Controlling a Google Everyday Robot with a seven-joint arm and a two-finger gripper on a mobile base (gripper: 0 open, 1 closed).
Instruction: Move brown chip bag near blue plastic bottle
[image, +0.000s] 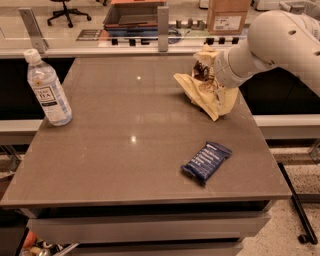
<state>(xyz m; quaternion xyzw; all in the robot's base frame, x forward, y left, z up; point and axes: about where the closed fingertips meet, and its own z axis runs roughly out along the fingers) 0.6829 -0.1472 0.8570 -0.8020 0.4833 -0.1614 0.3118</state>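
Observation:
The brown chip bag (206, 92) is at the right rear of the table, crumpled and tilted, with its lower corner touching the tabletop. My gripper (206, 74) comes in from the right on the white arm and is open at the upper part of the bag. The bag partly hides the fingers. The blue plastic bottle (47, 89) stands upright at the far left edge of the table, white cap on top, far from the bag.
A small dark blue wrapped bar (206, 162) lies on the brown table (125, 150) toward the front right. Behind the table runs a counter with a cardboard box (227, 15) and a tray (132, 17).

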